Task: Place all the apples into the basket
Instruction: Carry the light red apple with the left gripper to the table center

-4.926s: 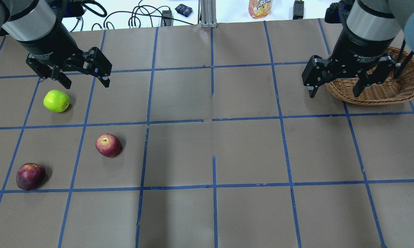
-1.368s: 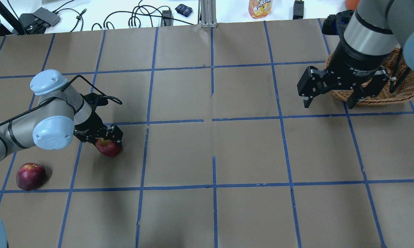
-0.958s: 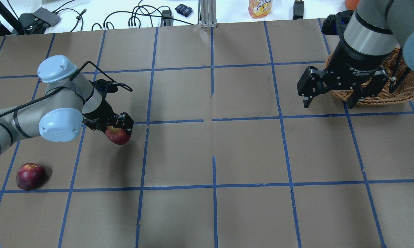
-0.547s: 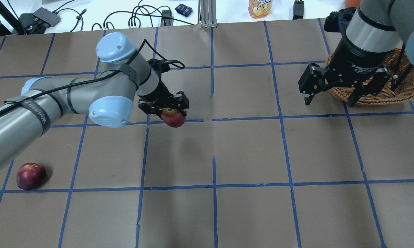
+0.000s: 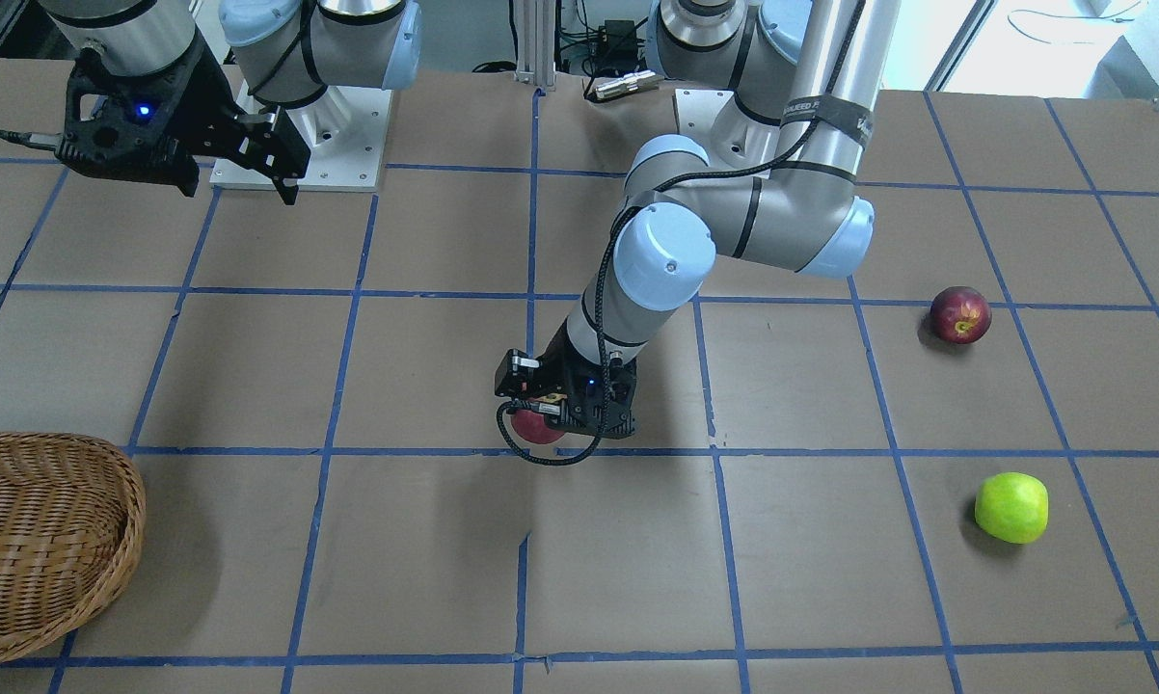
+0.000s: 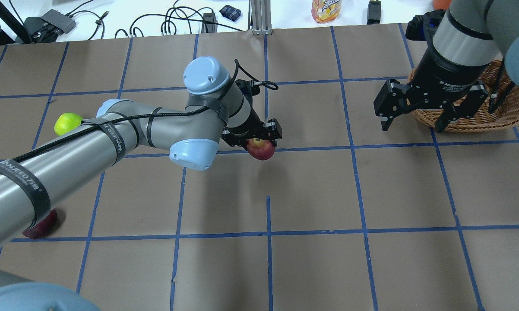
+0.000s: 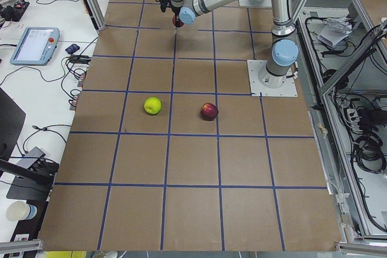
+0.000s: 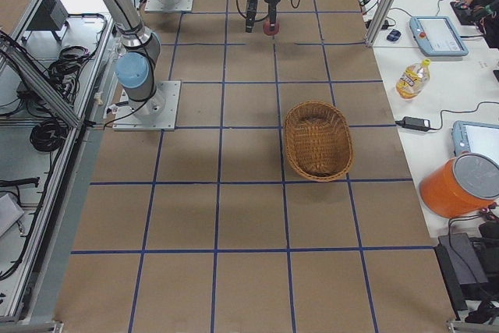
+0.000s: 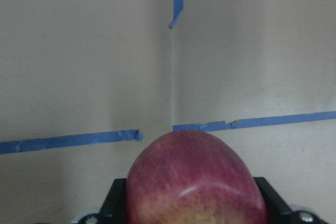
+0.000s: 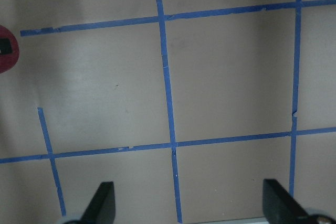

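**Inspector:** State of the left hand?

**Operator:** I read the left hand [image 6: 254,137] as clamped on the red apple [image 6: 261,150], a finger on either side. The fruit is held clear of the tabletop [image 6: 311,194], near its middle. My left wrist view shows the apple filling the grip.

**Inspector:** Bearing of the basket from there?

**Operator:** The basket [image 5: 138,501] lies well apart, toward the robot's right, on the operators' side. Its long axis runs across the tabletop, roughly in line with the carry. I judge a rightward travel would meet it end-on. The right hand [image 6: 412,125] is the nearer one to the basket. It hangs raised between apple and basket, jaws spread, holding nothing. I would watch clearance there.

**Inspector:** Outstanding items?

**Operator:** The green apple [image 5: 1011,507] and maroon apple [image 5: 960,314] rest on the tabletop at the robot's left, apart from each other. Neither is in the basket.
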Robot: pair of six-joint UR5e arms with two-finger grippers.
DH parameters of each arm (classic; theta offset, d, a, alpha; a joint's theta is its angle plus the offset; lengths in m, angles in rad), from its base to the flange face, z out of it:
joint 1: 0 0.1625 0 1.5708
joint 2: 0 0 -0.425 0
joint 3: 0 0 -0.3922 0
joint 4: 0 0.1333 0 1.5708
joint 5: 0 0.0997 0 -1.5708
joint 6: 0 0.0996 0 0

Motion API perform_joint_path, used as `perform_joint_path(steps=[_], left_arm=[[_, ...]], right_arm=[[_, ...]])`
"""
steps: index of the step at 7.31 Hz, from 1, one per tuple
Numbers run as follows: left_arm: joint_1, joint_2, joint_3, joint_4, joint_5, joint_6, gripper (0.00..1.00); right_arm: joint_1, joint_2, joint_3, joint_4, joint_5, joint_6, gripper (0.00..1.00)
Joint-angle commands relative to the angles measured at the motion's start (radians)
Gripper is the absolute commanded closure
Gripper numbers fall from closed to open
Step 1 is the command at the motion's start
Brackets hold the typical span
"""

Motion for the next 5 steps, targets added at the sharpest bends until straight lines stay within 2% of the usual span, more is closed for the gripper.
perform_joint_path(steps=[1, 2, 4, 5], left_arm=[[-0.034, -0.035, 0.005, 0.042, 0.028, -0.015, 0.02], [-0.034, -0.044, 0.005, 0.074, 0.027, -0.024, 0.00], [0.004, 0.027, 0.014, 0.053, 0.030, 0.022, 0.00], [0.082, 0.099, 0.030, -0.093, 0.031, 0.089, 0.00]], right_arm=[[0.000, 0.054, 0.029, -0.041, 0.002, 0.000, 0.00], [0.001, 0.070, 0.052, -0.065, 0.002, 0.005, 0.00], [0.002, 0.073, 0.104, -0.109, 0.004, 0.022, 0.00], [0.003, 0.073, 0.136, -0.169, 0.004, 0.045, 0.00]])
